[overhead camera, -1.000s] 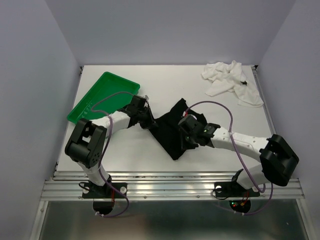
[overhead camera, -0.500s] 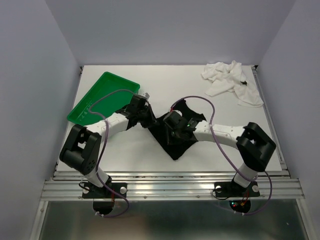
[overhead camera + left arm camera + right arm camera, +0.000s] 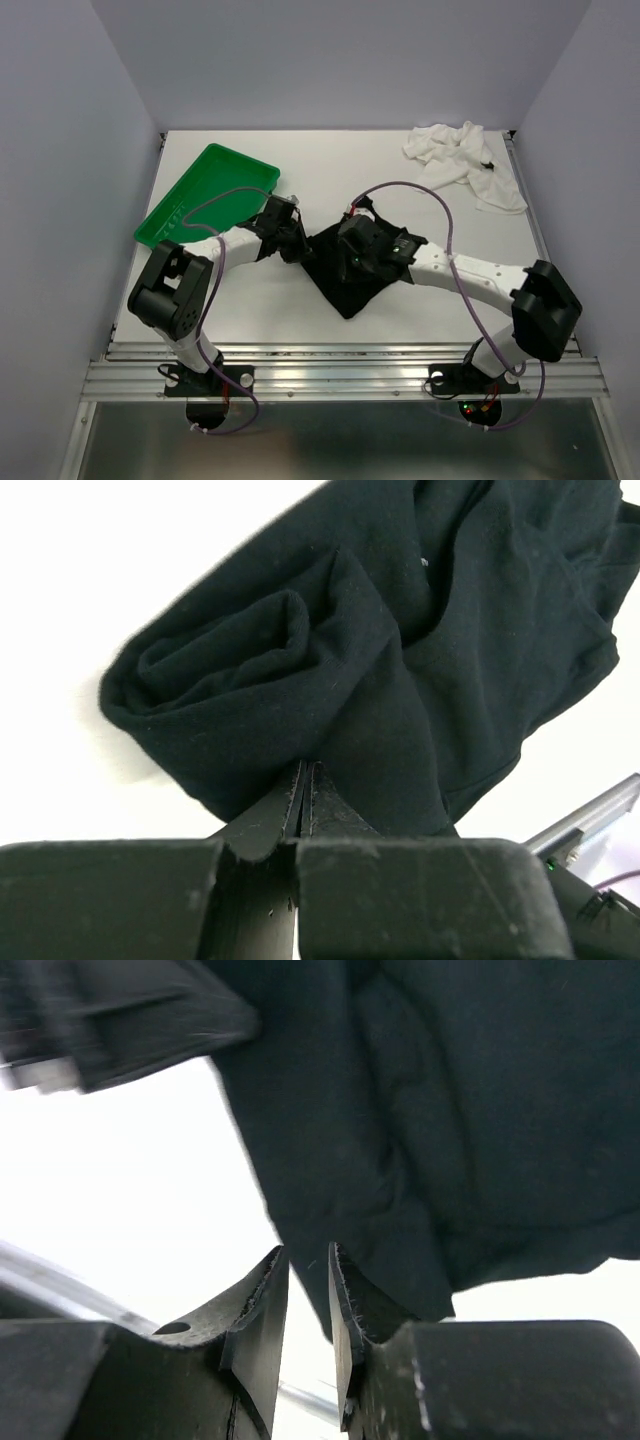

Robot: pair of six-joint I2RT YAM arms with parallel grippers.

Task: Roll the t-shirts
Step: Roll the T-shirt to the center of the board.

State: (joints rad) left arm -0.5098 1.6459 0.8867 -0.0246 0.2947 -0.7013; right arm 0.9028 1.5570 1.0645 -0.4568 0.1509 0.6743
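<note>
the soft black cloth t-shirt (image 3: pixel 345 285) lies in the middle of the white table (image 3: pixel 250 310), its left end wound into a loose roll. the crumpled white cloth t-shirt (image 3: pixel 465 160) sits at the far right corner, well apart from the green plastic tray (image 3: pixel 205 190). the left gripper (image 3: pixel 303 772) is clamped on a fold beside the roll. the right gripper (image 3: pixel 306 1260) hangs just over the cloth, jaws narrowly parted, holding nothing. rolling the black one looks underway; next the right gripper needs a bite on the loose edge to turn it evenly.

The black t-shirt (image 3: pixel 430 650) is soft matt cloth (faintly linty), the white t-shirt (image 3: pixel 462 160) cloth too; the green tray (image 3: pixel 215 165) smooth plastic; the bench (image 3: pixel 262 305) smooth and matt.
</note>
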